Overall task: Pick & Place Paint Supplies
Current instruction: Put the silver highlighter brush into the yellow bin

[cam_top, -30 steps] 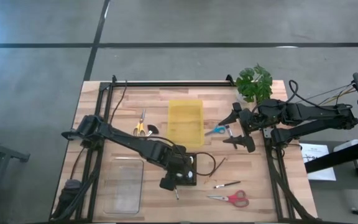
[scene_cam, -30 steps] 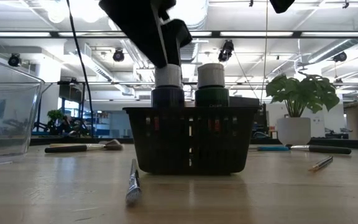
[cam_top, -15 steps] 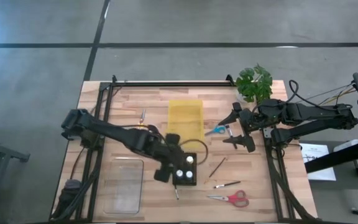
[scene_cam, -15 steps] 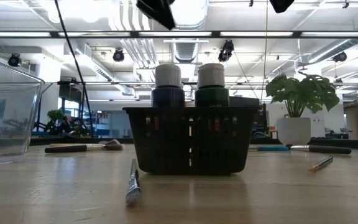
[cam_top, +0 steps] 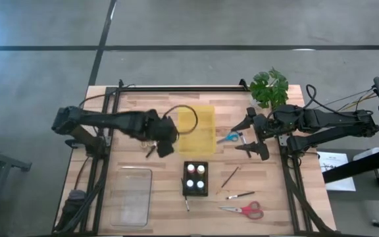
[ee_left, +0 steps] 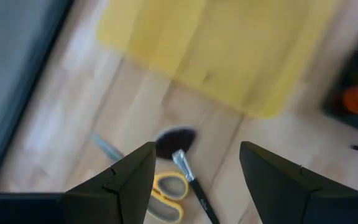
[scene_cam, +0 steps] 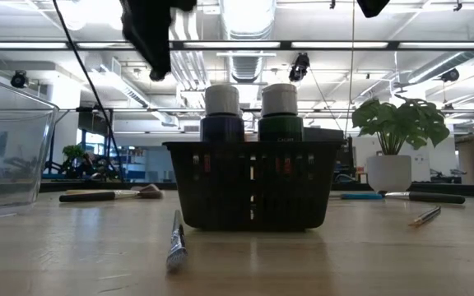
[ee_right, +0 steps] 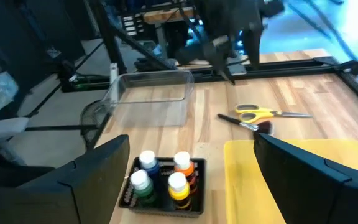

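My left claw [ee_left: 194, 171] is partly open and carrying nothing, hanging over the wooden worktop [cam_top: 117, 115] right above the broad black-bristled brush [ee_left: 185, 168], so I reckon that brush is my next pick. It lies flat beside the yellow-handled scissors [ee_left: 163, 198], near the corner of the see-through yellow tray [ee_left: 229, 50].

In the high view the brush's long axis looks to run roughly across the worktop, bristle head toward the tray, handle in plain sight there. To do this well I'd turn the wrist so the fingers close across the handle, not along it, and grab behind the silver ferrule. I'd stay off the scissors, since they're just about touching it.

The black mesh basket [cam_top: 195, 179] with four paint bottles [ee_right: 160, 177] sits nearer the front edge. My right claw [cam_top: 252, 136] waits, spread, near the potted plant [cam_top: 269, 89].
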You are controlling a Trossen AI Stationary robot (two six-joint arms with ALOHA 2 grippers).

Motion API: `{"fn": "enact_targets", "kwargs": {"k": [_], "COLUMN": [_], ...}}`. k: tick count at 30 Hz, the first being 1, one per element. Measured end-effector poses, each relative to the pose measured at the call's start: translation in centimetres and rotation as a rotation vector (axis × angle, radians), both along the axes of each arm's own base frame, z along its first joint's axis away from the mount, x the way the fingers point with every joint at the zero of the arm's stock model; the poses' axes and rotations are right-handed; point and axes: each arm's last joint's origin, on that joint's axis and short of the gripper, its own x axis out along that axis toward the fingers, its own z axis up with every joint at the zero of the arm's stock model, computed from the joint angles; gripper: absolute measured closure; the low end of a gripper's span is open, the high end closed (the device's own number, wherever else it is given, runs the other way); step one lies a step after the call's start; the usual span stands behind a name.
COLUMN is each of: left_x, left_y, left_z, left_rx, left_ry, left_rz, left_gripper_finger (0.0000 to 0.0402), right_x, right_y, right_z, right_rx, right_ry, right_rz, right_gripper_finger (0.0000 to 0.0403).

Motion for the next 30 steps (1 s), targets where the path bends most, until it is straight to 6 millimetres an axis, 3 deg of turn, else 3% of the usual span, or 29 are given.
{"fn": "enact_targets", "kwargs": {"k": [6, 11, 21, 30], "left_x": [-0.6, -1.9, -2.8, -3.6], "left_y": [5.7, 8.2, 9.2, 9.4], "left_z": [-5.6, -9.4, -13.7, -15.7], "left_rx": [-0.183, -0.244, -0.305, -0.321], "left_ry": [0.107, 0.120, 0.010, -0.034], "left_rz": [0.197, 0.244, 0.217, 0.222], "left_gripper_finger": [0.0159, 0.0185, 0.0279, 0.0294], "right_x": [0.0, 0.0, 0.0, 0.0], "right_y": [-0.1, -0.1, -0.1, -0.1], "right_z": [0.0, -0.1, -0.1, -0.1], "right_rx": [0.001, 0.003, 0.002, 0.020], "right_ry": [0.003, 0.014, 0.014, 0.017], "right_rz": [-0.019, -0.023, -0.028, -0.034], "right_gripper_finger": [0.0060, 0.0060, 0.0060, 0.0060]}}
